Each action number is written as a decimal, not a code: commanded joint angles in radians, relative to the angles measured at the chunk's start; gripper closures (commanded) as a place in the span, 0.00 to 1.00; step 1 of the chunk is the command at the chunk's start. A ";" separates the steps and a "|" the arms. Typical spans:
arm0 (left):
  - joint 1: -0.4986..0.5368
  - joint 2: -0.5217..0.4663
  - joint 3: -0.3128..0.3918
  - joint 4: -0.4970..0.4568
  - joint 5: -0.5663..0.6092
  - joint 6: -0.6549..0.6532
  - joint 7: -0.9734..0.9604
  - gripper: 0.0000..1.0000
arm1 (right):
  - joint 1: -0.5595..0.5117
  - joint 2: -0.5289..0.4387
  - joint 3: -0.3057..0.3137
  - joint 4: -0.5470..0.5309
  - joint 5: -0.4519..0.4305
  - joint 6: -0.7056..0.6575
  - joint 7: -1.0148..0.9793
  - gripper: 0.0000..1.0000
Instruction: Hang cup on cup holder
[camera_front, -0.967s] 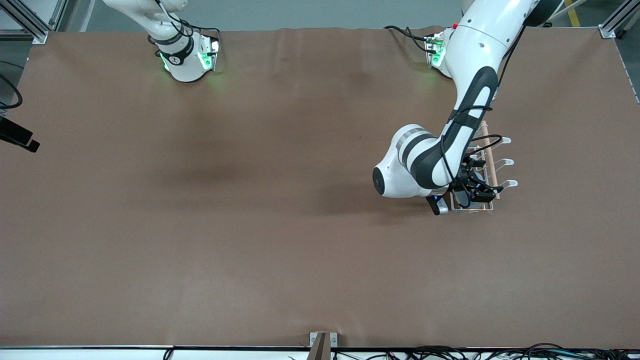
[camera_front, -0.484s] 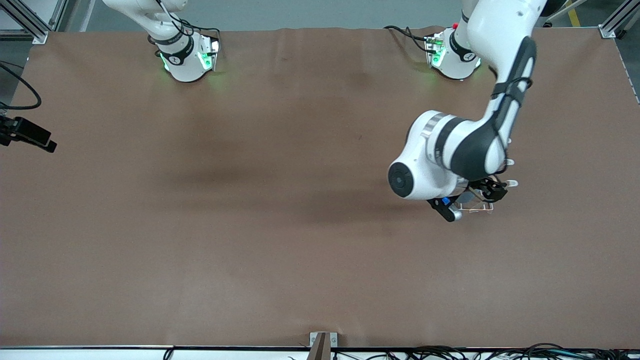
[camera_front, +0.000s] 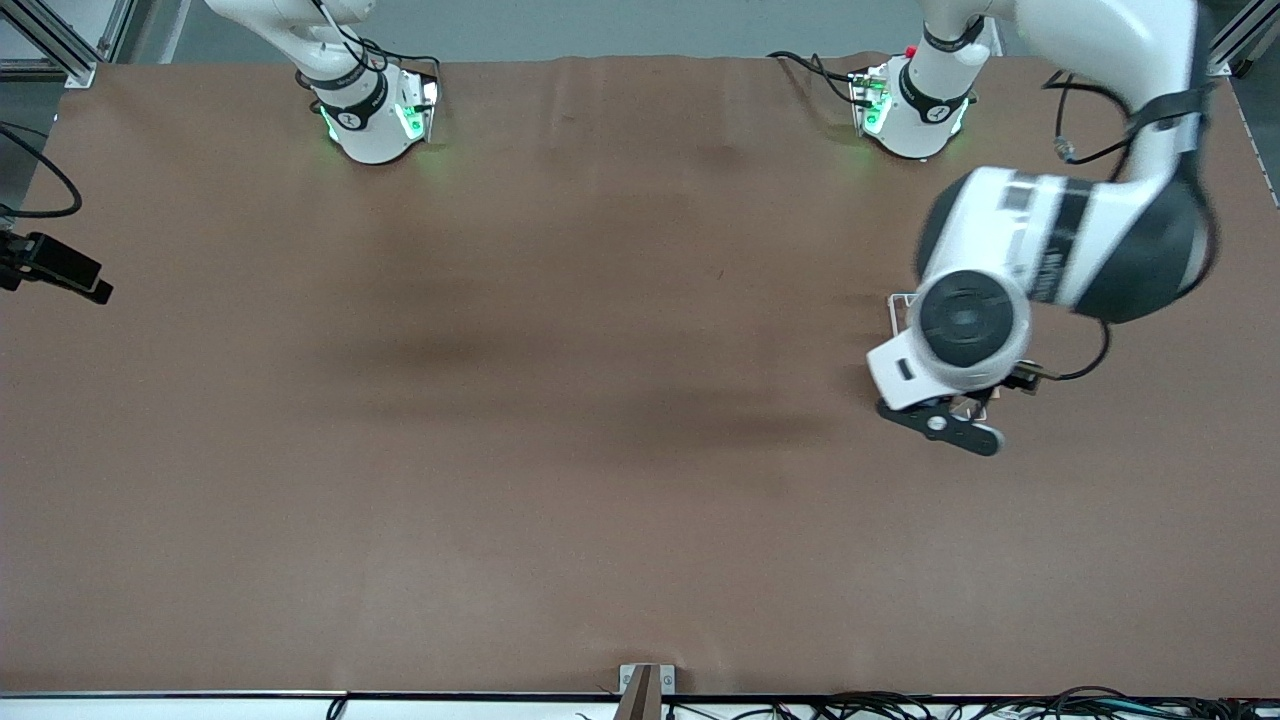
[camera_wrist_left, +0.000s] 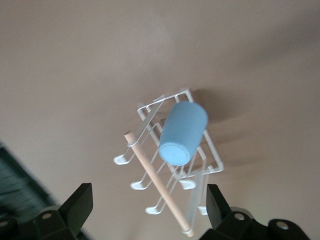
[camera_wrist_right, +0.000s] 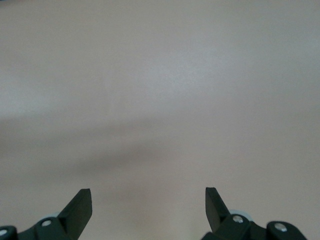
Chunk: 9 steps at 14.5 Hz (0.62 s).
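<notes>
Both claws are released, operator. Your left claw (camera_wrist_left: 147, 207) hangs over the cup holder (camera_wrist_left: 212, 152) at the left arm's end of the counter (camera_front: 560, 450), grasping nothing. You can see the cup (camera_wrist_left: 183, 133) sitting upturned on one prong, beside the wooden rod (camera_wrist_left: 157, 182). Your right claw (camera_wrist_right: 147, 205) waits over bare counter, empty.

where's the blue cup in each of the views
Front view: the cup is not visible; the left arm's wrist covers the cup holder, only a corner showing.
Left wrist view: the cup hangs upside down on a prong, mid-picture.
Right wrist view: not in it, only bare table.
Shared landmark: the cup holder.
</notes>
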 joint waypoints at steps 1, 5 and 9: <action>0.060 -0.089 -0.014 -0.015 -0.102 0.031 -0.017 0.00 | 0.002 -0.031 0.000 -0.033 -0.005 0.004 -0.006 0.00; 0.077 -0.155 0.008 -0.013 -0.113 0.083 -0.004 0.00 | 0.002 -0.035 0.000 -0.033 -0.005 -0.001 -0.008 0.00; 0.103 -0.238 0.023 -0.015 -0.127 0.083 -0.014 0.00 | 0.017 -0.075 0.000 -0.036 -0.005 -0.056 -0.008 0.00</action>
